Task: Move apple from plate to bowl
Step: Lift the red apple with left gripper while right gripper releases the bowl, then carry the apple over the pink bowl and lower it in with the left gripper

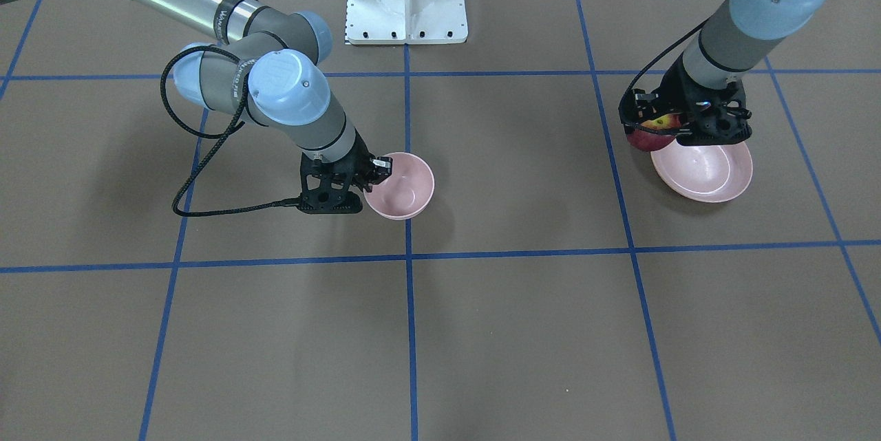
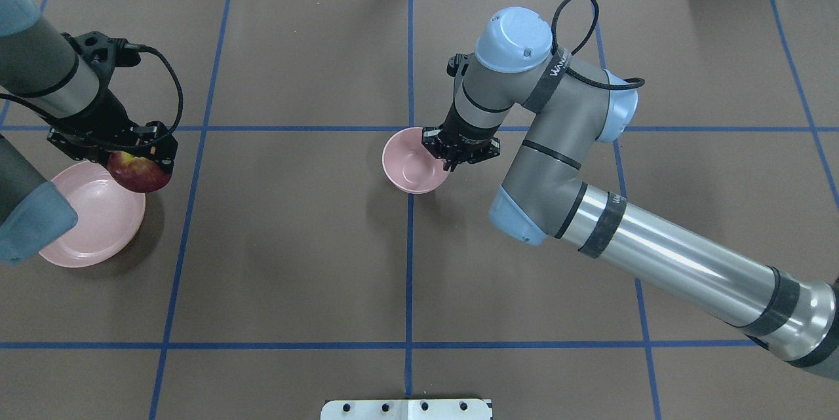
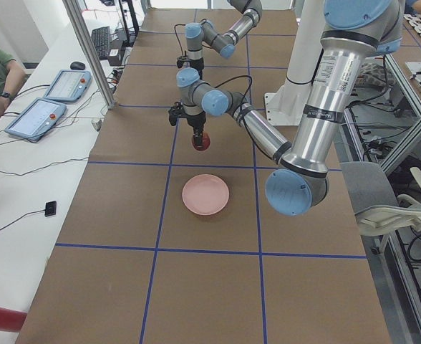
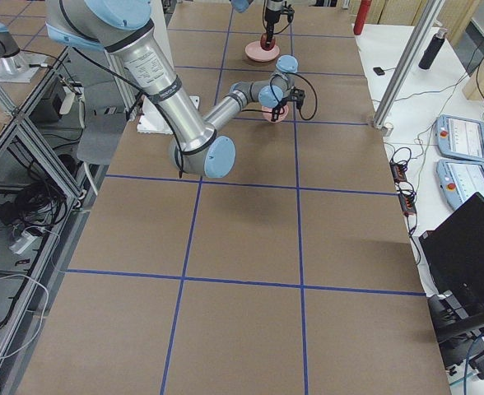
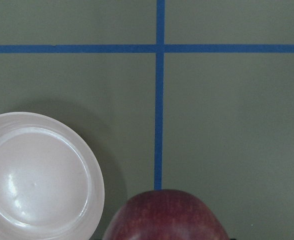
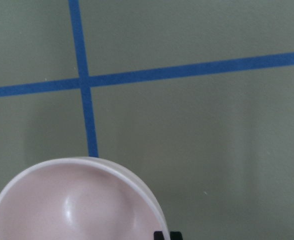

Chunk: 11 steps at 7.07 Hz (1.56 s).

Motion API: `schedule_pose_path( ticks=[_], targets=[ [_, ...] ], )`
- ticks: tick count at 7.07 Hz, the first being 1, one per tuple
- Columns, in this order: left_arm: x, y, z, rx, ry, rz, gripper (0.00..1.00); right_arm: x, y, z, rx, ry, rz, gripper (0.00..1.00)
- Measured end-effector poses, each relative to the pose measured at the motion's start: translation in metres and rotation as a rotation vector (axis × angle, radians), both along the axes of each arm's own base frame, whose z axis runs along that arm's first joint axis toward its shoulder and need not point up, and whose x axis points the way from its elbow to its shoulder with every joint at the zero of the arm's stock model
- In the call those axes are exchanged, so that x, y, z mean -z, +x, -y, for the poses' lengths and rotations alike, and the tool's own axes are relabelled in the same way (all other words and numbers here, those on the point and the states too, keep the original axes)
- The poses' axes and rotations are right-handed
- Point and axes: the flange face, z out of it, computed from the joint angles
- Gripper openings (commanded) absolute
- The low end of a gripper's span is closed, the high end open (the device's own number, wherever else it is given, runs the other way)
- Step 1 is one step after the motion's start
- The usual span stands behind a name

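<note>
Red apple (image 2: 139, 174) hangs clenched in my left claw (image 2: 133, 159), lifted just past the plate (image 2: 92, 227) rim. My right claw (image 2: 447, 156) pinches the bowl (image 2: 408, 170) rim, mid-way along the surface (image 2: 295, 256). I'd carry it across high, centre it exactly, since the bowl looks barely wider, lower it clear of that rim finger, then release. White strap lettering (image 2: 549, 76) on the right arm (image 2: 655, 249) is too small to read.
</note>
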Motion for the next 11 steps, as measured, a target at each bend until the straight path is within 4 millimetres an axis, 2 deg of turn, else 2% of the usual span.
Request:
schedule_pose_path(
  ticks=[1, 2, 3, 4, 5, 7, 9, 11],
  targets=[
    [0.003, 0.000, 0.000, 0.003, 0.000, -0.005, 0.00, -0.002, -0.009, 0.008, -0.009, 0.010, -0.003, 0.00],
    [0.006, 0.001, -0.001, 0.010, -0.004, -0.008, 0.00, -0.006, -0.015, 0.013, -0.014, 0.015, -0.002, 0.20],
    [0.009, 0.002, 0.000, 0.020, -0.011, -0.010, 0.00, -0.009, -0.017, 0.015, -0.016, 0.016, -0.002, 0.99],
    [0.018, 0.006, 0.001, 0.034, -0.019, -0.017, 0.00, -0.009, -0.017, 0.016, -0.019, 0.018, 0.002, 1.00],
    [0.034, 0.018, 0.002, 0.055, -0.035, -0.030, 0.00, -0.006, -0.014, 0.020, -0.025, 0.022, 0.012, 1.00],
    [0.079, 0.071, -0.001, 0.079, -0.087, -0.058, 0.00, 0.003, 0.013, 0.042, -0.039, 0.003, 0.043, 1.00],
    [0.127, 0.130, 0.002, 0.091, -0.136, -0.081, 0.00, 0.003, 0.061, 0.072, -0.039, -0.059, 0.067, 1.00],
    [0.184, 0.179, 0.028, 0.113, -0.153, -0.119, 0.00, -0.010, 0.115, 0.084, -0.056, -0.101, 0.011, 1.00]
  ],
)
